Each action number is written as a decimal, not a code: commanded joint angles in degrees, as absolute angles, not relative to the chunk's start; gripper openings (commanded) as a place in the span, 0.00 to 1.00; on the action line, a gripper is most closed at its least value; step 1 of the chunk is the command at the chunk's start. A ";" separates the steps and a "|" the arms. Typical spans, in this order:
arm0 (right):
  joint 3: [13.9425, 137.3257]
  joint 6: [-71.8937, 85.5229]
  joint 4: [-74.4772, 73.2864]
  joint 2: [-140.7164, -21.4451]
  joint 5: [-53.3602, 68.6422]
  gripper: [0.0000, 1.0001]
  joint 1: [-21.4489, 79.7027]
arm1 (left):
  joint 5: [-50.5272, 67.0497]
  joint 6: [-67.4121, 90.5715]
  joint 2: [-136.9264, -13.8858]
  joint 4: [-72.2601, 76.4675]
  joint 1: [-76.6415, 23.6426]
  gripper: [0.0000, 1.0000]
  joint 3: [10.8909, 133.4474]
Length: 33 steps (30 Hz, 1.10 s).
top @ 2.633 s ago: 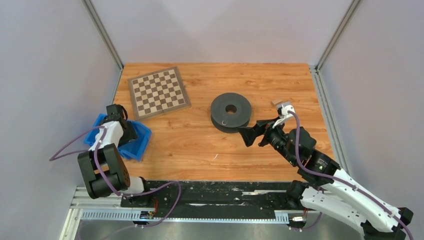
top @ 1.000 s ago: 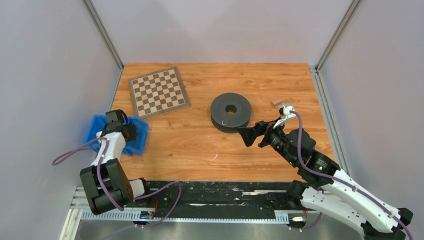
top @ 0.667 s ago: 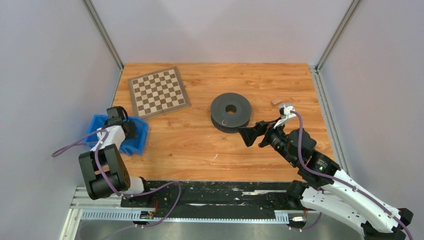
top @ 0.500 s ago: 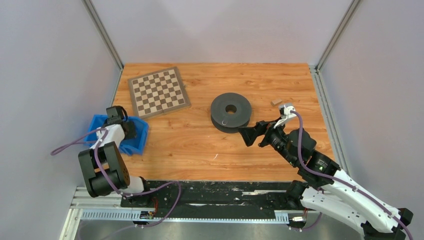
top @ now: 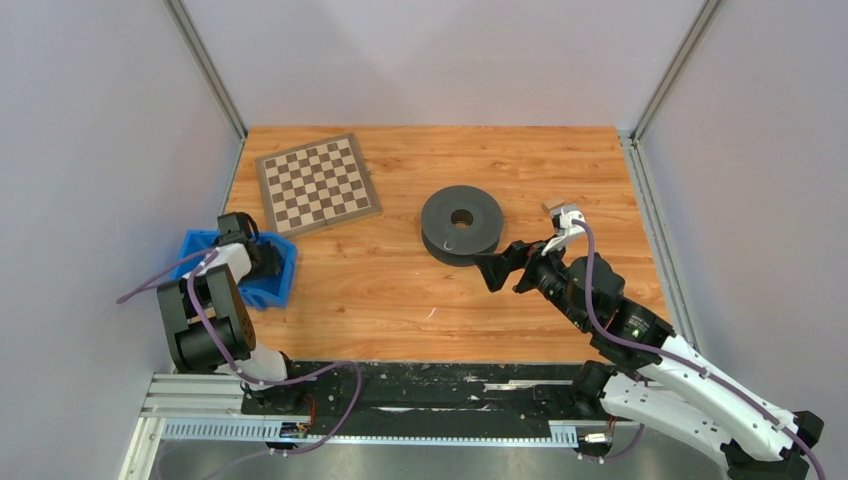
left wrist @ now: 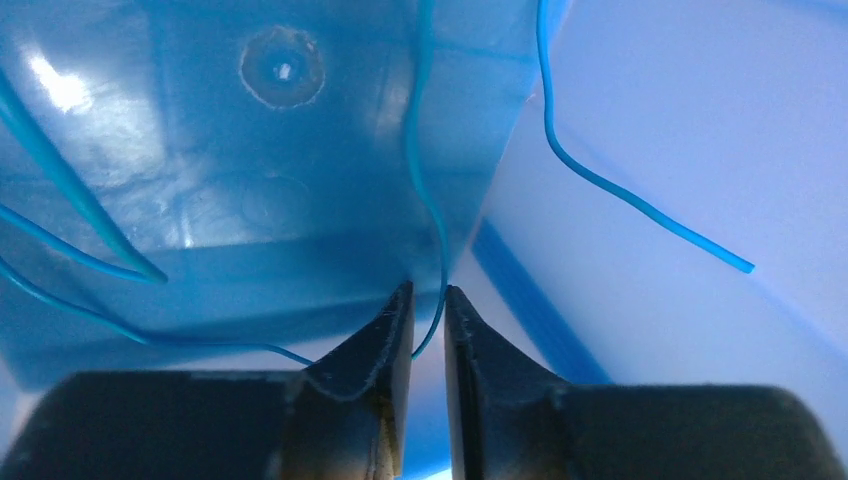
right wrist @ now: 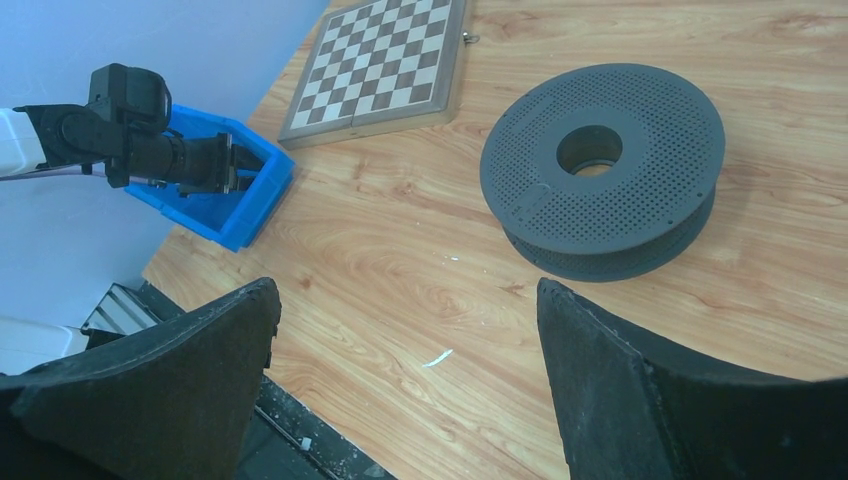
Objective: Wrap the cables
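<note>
The cables are thin blue wires lying in a blue bin (top: 277, 289). They show only in the left wrist view: one strand (left wrist: 426, 200) runs down between my left gripper's jaws, another (left wrist: 620, 195) curves to the right, and more lie at the left. My left gripper (left wrist: 428, 295) is inside the bin (top: 262, 262), its jaws closed to a narrow gap around that strand. My right gripper (top: 505, 272) is open wide and empty, hovering just right of the dark grey spool (top: 461, 222). It also shows in the right wrist view (right wrist: 405, 290).
A chessboard (top: 316, 185) lies at the back left, just behind the bin. The spool (right wrist: 600, 165) lies flat near the table's middle. The bin (right wrist: 240, 215) overhangs the table's left edge, next to the left wall. A small white scrap (right wrist: 437, 357) lies on the wood.
My left arm has shifted inside the bin and the bin has been nudged a little. My right gripper has kept still, staying open.
</note>
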<state>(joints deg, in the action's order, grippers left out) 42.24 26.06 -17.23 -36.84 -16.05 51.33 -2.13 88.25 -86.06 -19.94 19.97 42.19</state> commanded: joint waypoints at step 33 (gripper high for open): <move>43.05 24.40 -15.10 -35.32 -16.62 0.97 51.44 | -9.26 64.27 -60.49 -24.68 17.57 0.00 59.25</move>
<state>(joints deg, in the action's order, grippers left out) 42.24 24.88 -17.21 -36.16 -16.84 51.33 -10.83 74.43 -64.27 -29.58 18.17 54.28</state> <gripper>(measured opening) 0.978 0.007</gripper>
